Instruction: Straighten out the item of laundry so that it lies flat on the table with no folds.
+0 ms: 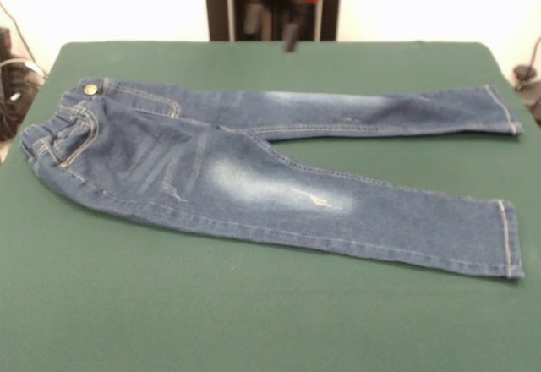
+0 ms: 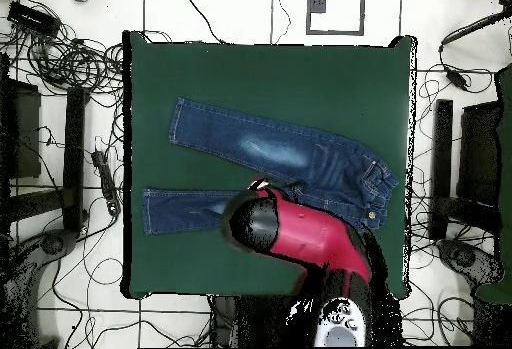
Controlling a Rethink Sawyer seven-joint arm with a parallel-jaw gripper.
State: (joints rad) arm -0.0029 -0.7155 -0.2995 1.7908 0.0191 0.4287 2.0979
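Green table [image 1: 254, 321] cloth is filling the near part of the front view, bare up to the jeans [image 1: 254, 177], which are lying spread across its middle. Seen from the front, the waistband with its brass button [image 1: 90, 90] is pointing toward the left edge, and both legs are stretching toward the right edge, one nearer the far edge, the other angling toward the near edge, with a wedge of cloth showing between them. Faded patches are showing on both legs. At the far edge the gripper [image 1: 270, 19] is hanging above the table, apart from the jeans; whether it is open or closed I cannot tell. From overhead, the red arm [image 2: 300, 235] is covering part of one leg.
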